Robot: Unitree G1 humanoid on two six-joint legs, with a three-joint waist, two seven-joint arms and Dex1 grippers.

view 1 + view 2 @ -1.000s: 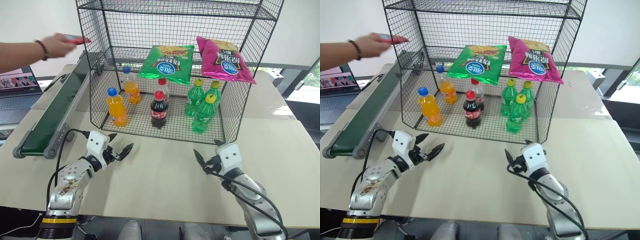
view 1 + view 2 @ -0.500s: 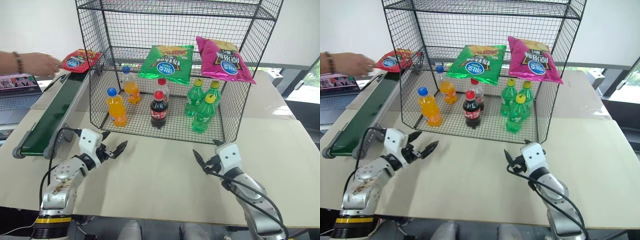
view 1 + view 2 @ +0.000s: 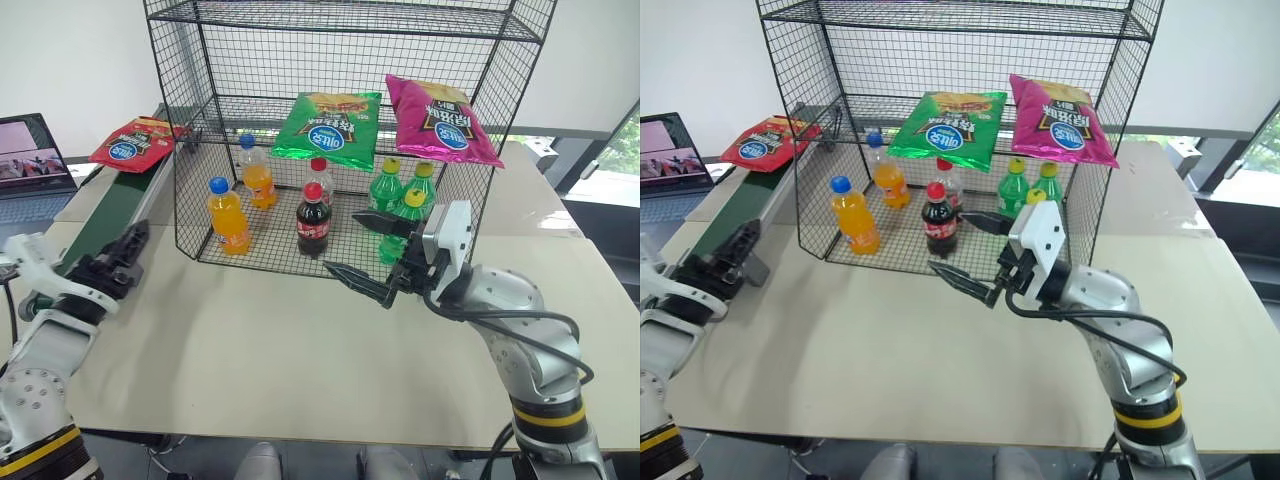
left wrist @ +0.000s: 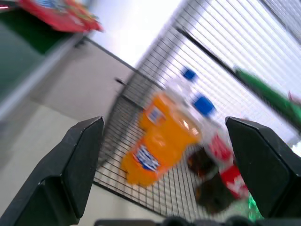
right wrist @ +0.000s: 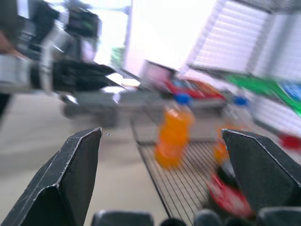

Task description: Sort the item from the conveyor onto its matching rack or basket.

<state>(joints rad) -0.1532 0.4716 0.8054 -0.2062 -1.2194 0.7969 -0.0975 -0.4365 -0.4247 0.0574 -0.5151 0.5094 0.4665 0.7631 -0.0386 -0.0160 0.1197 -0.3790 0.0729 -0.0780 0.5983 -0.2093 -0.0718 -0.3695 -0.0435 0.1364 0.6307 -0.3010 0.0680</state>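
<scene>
Laptop (image 3: pixel 30 155) on table (image 3: pixel 300 370); green bag (image 3: pixel 330 125) beside pink bag (image 3: pixel 440 120).

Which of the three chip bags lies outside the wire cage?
The red bag, lying on the conveyor's far end; the green bag and pink bag sit inside the cage.

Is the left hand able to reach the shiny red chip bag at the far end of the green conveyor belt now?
Probably yes. The left hand is open beside the near part of the conveyor, and the belt between it and the red chip bag looks bare. The black wire rack stands beside the belt, not across it.
</scene>
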